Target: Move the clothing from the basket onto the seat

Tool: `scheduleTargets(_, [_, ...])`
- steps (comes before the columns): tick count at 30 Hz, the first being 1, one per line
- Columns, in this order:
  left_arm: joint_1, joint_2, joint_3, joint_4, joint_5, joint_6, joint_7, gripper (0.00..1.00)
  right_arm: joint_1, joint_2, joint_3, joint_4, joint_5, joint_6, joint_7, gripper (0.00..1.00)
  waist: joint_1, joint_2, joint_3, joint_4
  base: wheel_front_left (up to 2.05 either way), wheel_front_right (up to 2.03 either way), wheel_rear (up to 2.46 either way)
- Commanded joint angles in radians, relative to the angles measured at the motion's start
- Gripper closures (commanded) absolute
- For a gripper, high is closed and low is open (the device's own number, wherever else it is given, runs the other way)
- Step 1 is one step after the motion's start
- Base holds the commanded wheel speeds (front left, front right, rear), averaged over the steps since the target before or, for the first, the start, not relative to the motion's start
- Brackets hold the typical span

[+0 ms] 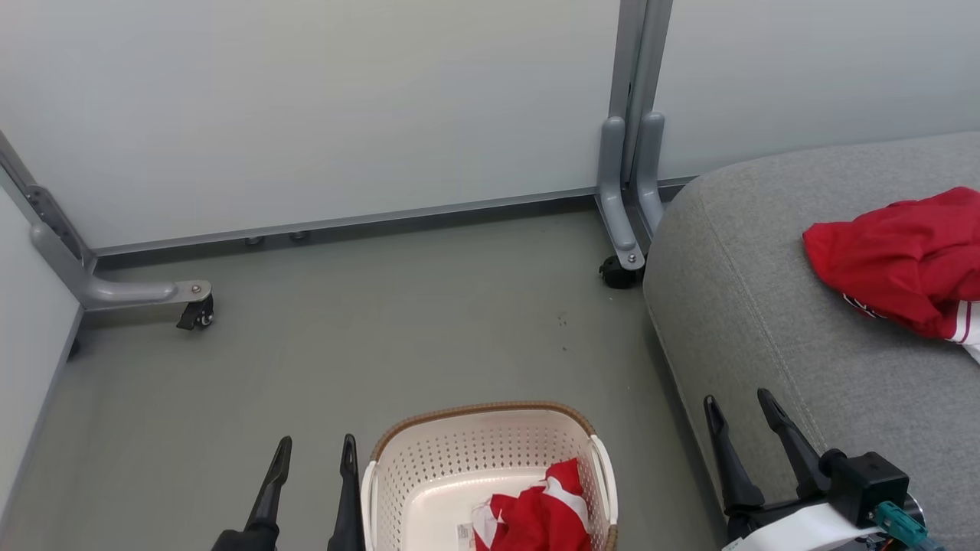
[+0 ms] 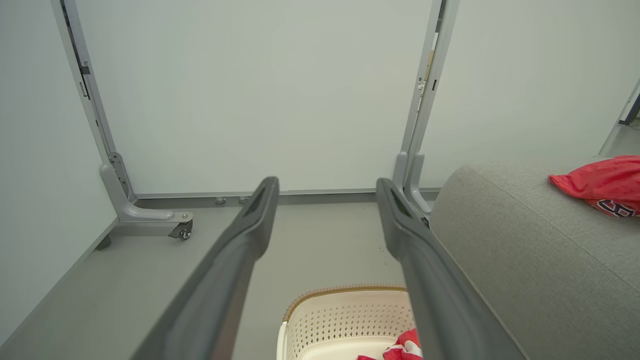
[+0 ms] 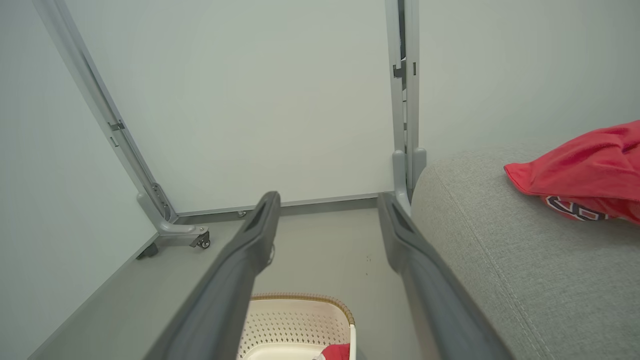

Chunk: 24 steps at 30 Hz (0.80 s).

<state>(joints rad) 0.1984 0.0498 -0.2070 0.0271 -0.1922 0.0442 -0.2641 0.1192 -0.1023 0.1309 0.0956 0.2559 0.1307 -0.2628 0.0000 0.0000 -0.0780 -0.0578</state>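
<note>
Jersey (image 1: 903, 260) on seat (image 1: 750, 329), red garment (image 1: 540, 514) in basket (image 1: 459, 459) near-right corner; left gripper (image 1: 317, 442), right gripper (image 1: 737, 396) fingers spread wide, empty

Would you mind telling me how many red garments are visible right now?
2. One red garment lies on the grey seat; a second garment sits crumpled in the basket, whose near part is cut off, so more may be hidden.

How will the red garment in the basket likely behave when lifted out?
The red garment lies crumpled in folds, so it is probably floppy and would drape from a pinch. It looks thin, likely light for its size. The basket is perforated plastic, seemingly light; a snagged fold might drag it.
</note>
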Motion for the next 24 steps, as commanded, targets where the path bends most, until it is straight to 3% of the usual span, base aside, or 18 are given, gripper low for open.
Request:
scheduleTargets(1, [-0.010, 0.001, 0.000, -0.001, -0.003, -0.001, 0.000, 0.00, 0.001, -0.004, 0.003, -0.005, 0.010, 0.000, -0.003, 0.00, 0.0000, 0.0000, 0.013, -0.004, 0.00, 0.00, 0.00])
scheduleTargets(9, [-0.054, 0.001, -0.002, 0.010, -0.007, -0.006, 0.000, 0.00, -0.045, -0.014, -0.005, -0.022, 0.017, 0.000, -0.003, 0.00, 0.0000, 0.0000, 0.112, -0.031, 0.00, 0.00, 0.00])
scheduleTargets(14, [-0.140, 0.001, -0.011, 0.014, 0.010, -0.021, 0.000, 0.00, -0.112, -0.005, -0.044, -0.057, 0.018, 0.000, -0.003, 0.00, 0.0000, 0.0000, 0.265, -0.044, 0.00, 0.00, 0.00])
scheduleTargets(24, [-0.385, 0.002, -0.065, 0.134, 0.045, -0.108, 0.000, 0.00, -0.249, 0.018, -0.175, -0.114, 0.073, 0.000, -0.003, 0.00, 0.0000, 0.0000, 0.527, -0.046, 0.00, 0.00, 0.00])
